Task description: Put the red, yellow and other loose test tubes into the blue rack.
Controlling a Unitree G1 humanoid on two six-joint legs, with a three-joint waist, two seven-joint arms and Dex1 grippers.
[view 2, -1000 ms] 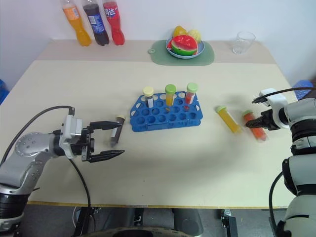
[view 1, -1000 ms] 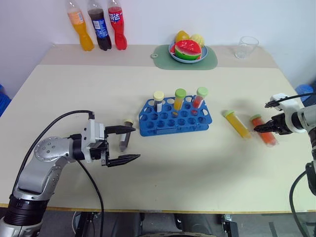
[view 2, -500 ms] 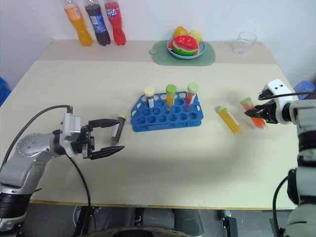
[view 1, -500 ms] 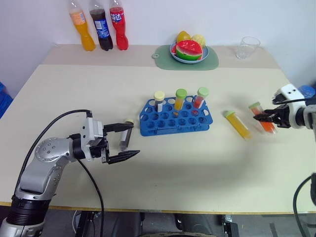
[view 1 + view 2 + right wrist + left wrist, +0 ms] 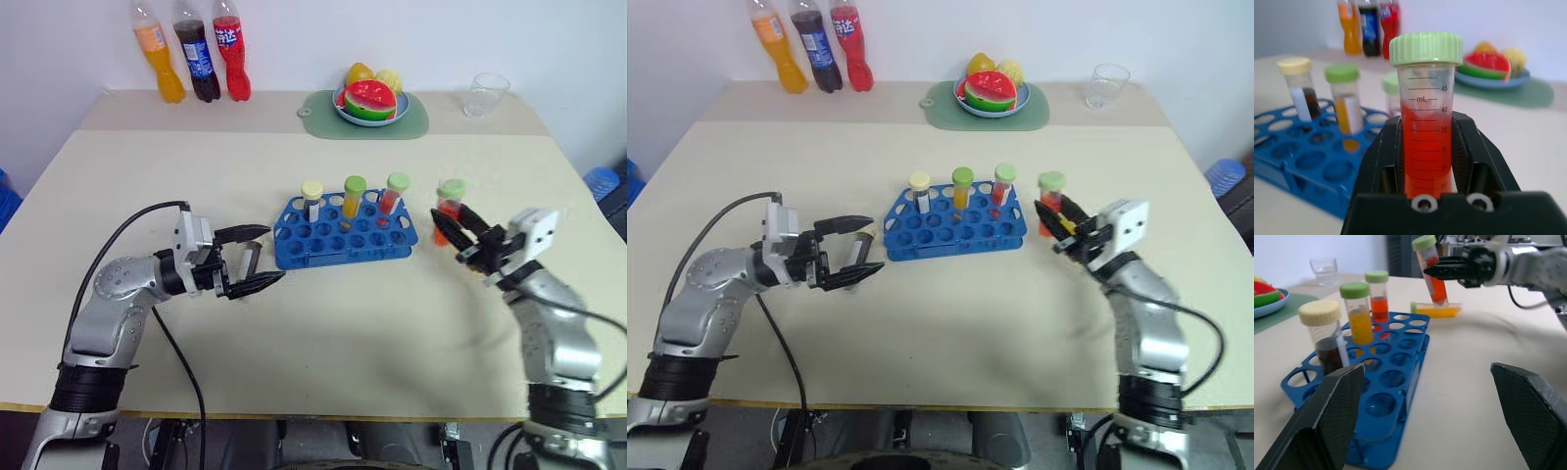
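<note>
The right pincer (image 5: 458,235) has lifted the red tube (image 5: 449,208) off the worktop (image 5: 343,323) and swung it left, clamped upright just right of the blue rack (image 5: 345,235) — insertion looks next. The left pincer (image 5: 257,258) gapes around the brown tube (image 5: 252,260). The left wrist view catches the yellow tube (image 5: 1436,309) lying flat beyond the rack.

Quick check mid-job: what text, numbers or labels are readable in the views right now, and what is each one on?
"45", "mL", "40", "35", "30", "25", "20": scale printed on the red tube held in the right gripper.
Labels on the three soda bottles at the back of the table: too small to read.
Tubes standing in the blue rack: markings too blurred to read.
</note>
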